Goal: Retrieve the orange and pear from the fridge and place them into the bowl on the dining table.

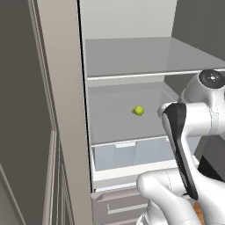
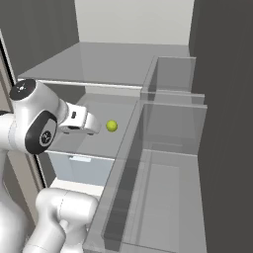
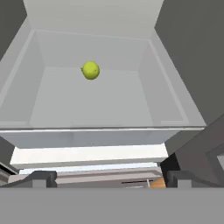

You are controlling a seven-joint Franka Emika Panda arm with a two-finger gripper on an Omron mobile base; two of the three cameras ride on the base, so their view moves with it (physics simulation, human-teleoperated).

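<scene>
Two dark fingertips (image 3: 41,178) of the pincer (image 3: 109,179) are seen at the bottom of the hand view, set wide apart, and nothing is held between them. Just behind them, a small orange patch is seen low in the hand view, but it cannot be told what it is. The pincer is held in front of the open fridge (image 1: 66,110), at the level of the middle shelf (image 3: 100,105), and it is pointed into the fridge. The pear (image 3: 90,70) is lying on this grey shelf, toward the back, well apart from the fingertips. In the left base view the pear (image 1: 139,110) is seen beyond the white arm (image 1: 193,118), and in the right base view it (image 2: 111,126) is seen just beside the tip of the hand. A clear drawer (image 1: 132,154) is placed under the shelf. On the right, the door bins (image 2: 168,148) of the fridge are seen.
</scene>
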